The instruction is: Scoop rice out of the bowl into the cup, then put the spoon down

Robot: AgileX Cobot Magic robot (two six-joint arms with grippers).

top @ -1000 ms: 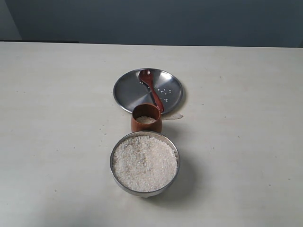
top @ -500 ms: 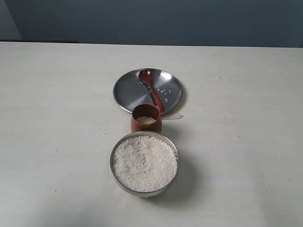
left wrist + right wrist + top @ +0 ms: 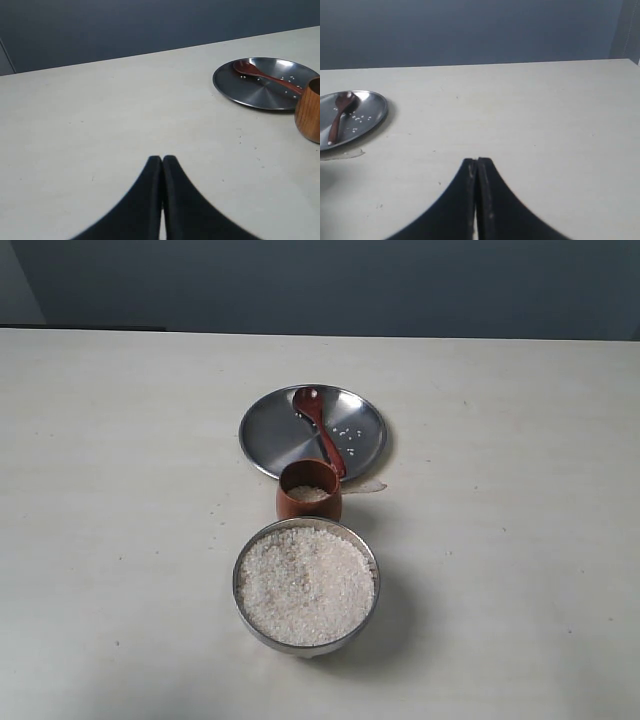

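Exterior view: spoon (image 3: 322, 432) lies along 11-to-5 o'clock; left end effector (image 3: 162, 160) and right end effector (image 3: 476, 161) are pressed together, empty.

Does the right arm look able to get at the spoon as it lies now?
Probably yes. The spoon lies uncovered on the steel plate; only the cup crowds its handle end. The right gripper is shut and would need opening first.
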